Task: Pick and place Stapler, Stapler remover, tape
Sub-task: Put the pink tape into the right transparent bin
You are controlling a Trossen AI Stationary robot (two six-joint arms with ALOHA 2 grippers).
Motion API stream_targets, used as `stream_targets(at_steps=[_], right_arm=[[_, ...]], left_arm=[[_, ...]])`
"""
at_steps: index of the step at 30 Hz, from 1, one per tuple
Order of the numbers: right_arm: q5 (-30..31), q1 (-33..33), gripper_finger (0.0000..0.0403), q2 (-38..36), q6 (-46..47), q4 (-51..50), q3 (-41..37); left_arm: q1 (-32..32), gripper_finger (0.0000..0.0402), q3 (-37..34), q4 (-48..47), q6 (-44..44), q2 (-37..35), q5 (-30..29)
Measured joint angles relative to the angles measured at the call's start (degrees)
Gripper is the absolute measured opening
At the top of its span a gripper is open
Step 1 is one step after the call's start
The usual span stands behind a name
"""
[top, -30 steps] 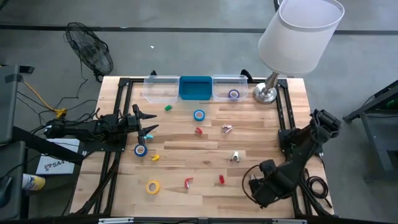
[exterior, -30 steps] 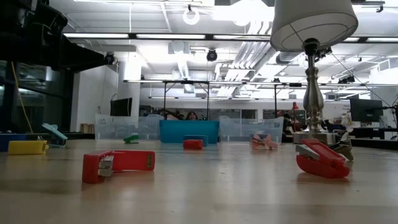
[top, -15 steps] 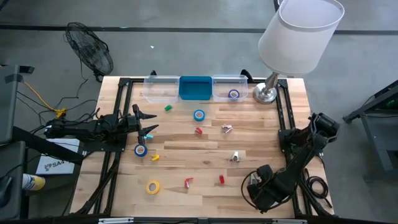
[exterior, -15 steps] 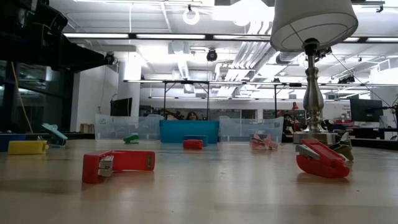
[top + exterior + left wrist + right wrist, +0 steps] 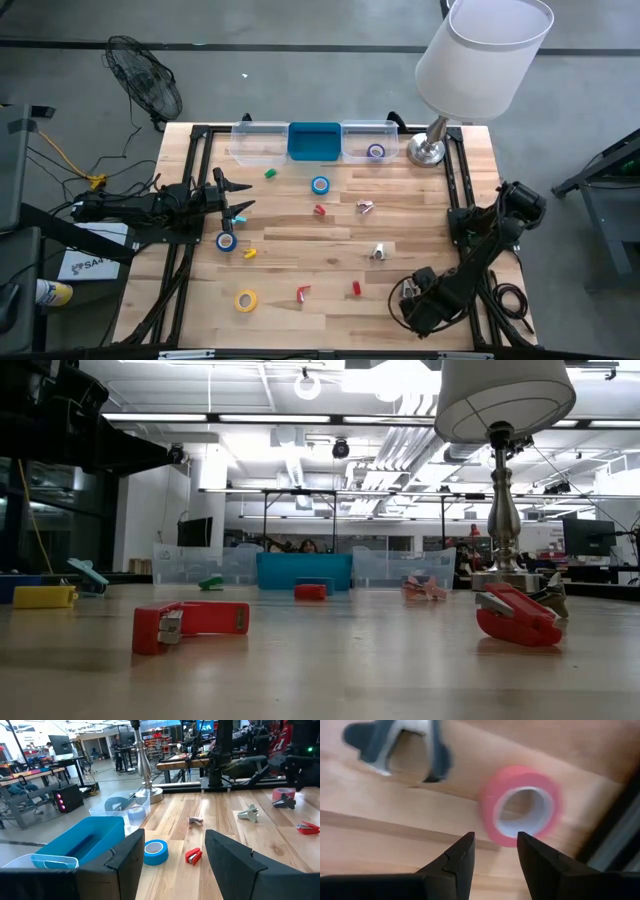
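My right gripper point(image 5: 495, 852) is open over the table's near right corner, its fingertips just short of a pink tape roll point(image 5: 522, 812) that lies flat on the wood. A grey-white staple remover point(image 5: 400, 747) lies beyond it. In the high view the right arm point(image 5: 440, 290) hides this roll. My left gripper point(image 5: 236, 205) waits open at the left side, facing a blue tape roll point(image 5: 155, 851) and a red stapler point(image 5: 193, 855). Another blue roll point(image 5: 227, 241) and a yellow roll point(image 5: 246, 299) lie flat on the table. A purple roll point(image 5: 376, 152) is in the right clear bin.
Along the far edge stand two clear bins and a blue bin point(image 5: 314, 141) between them, with a lamp point(image 5: 430, 148) at the far right. Red staplers point(image 5: 302, 293), a pink remover point(image 5: 365, 207), and green and yellow blocks lie scattered. Black frame rails point(image 5: 458, 200) run along both sides.
My right arm has shifted slightly toward the table's near edge and settled lower over the near right corner. The objects on the table have kept their places.
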Motion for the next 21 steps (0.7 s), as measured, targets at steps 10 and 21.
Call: stream_targets(at_steps=[10, 21], right_arm=[[-0.25, -0.04, 0.0139, -0.39, -0.28, 4.42, -4.43], [-2.37, -1.19, 0.0139, -1.19, -6.97, 3.29, -4.13]], left_arm=[[-0.01, 0.0205, 0.01, 0.00, -0.02, -0.01, 0.00], [-0.01, 0.0205, 0.01, 0.02, -0.02, -0.01, 0.00]])
